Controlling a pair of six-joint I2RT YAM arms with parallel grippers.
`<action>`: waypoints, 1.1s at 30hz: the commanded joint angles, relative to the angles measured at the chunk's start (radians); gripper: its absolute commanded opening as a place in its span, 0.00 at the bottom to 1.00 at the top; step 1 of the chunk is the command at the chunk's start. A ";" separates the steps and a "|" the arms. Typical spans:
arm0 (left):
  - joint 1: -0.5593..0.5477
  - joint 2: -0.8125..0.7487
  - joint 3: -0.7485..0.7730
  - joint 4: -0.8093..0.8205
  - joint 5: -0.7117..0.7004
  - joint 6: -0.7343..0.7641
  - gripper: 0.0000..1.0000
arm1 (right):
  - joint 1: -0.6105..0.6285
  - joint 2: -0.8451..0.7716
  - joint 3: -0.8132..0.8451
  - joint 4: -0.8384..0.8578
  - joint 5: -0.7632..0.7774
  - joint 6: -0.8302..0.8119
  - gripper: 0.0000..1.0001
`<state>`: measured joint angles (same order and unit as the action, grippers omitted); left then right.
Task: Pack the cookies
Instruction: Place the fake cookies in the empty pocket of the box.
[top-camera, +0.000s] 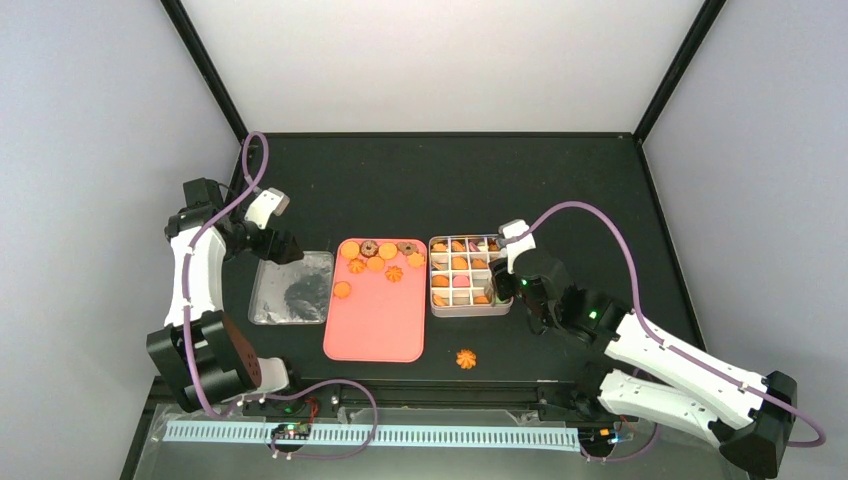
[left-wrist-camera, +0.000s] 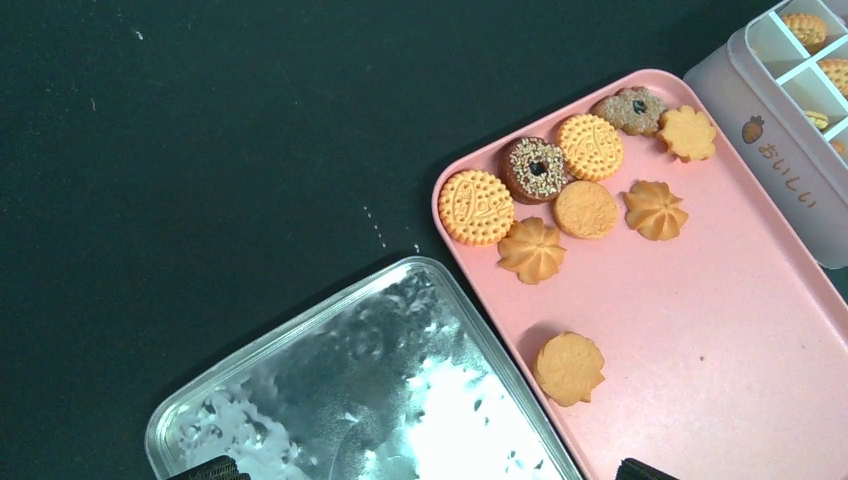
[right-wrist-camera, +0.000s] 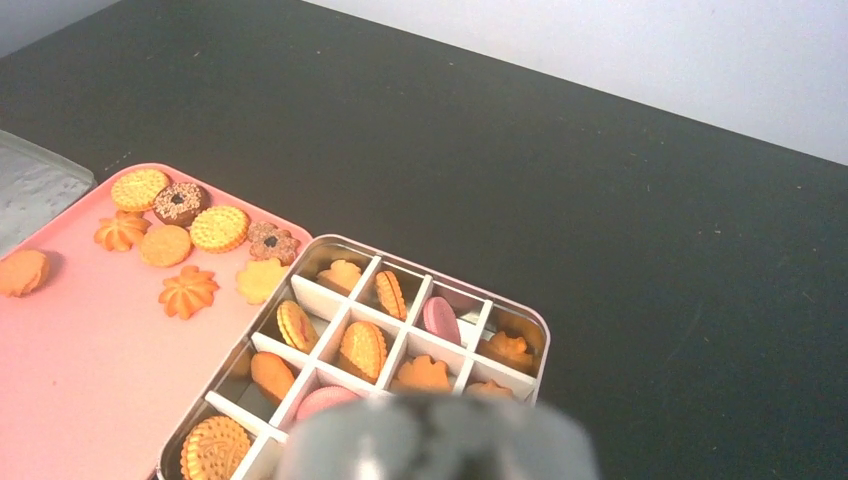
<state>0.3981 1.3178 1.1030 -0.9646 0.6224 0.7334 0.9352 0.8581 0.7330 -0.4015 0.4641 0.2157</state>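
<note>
Cookies (left-wrist-camera: 585, 208), ridged golden rounds and piped swirls, cluster on the pink tray (left-wrist-camera: 700, 340); others sit in the white-gridded tin (top-camera: 468, 311). Left gripper (top-camera: 288, 250) gapes wide, empty, over the shiny metal lid (left-wrist-camera: 350, 400); right gripper (top-camera: 503, 280) hovers at the tin's edge, its jaws too blurred to judge.

A white-gridded tin (right-wrist-camera: 447, 283) sat on the black bench (right-wrist-camera: 600, 250). Its visible compartments held cookies (right-wrist-camera: 362, 348), mostly golden and two pink. Just beside it on the left lay a pink tray (right-wrist-camera: 80, 370) carrying nine more. A blurred grey shape (right-wrist-camera: 440, 440) hid the tin's near edge. A silvery corner (right-wrist-camera: 30, 185) showed far left.
</note>
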 joint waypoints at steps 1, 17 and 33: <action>0.006 0.010 0.008 -0.006 0.021 0.020 0.99 | -0.003 -0.017 0.036 0.009 0.034 -0.011 0.40; 0.006 0.011 0.009 -0.005 0.013 0.023 0.99 | -0.082 0.050 0.050 -0.005 -0.050 -0.018 0.29; 0.006 0.018 0.009 -0.002 0.028 0.015 0.99 | -0.082 0.070 0.172 -0.149 0.111 -0.030 0.21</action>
<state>0.3981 1.3315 1.1030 -0.9642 0.6289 0.7334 0.8570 0.9226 0.8326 -0.5293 0.5262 0.2081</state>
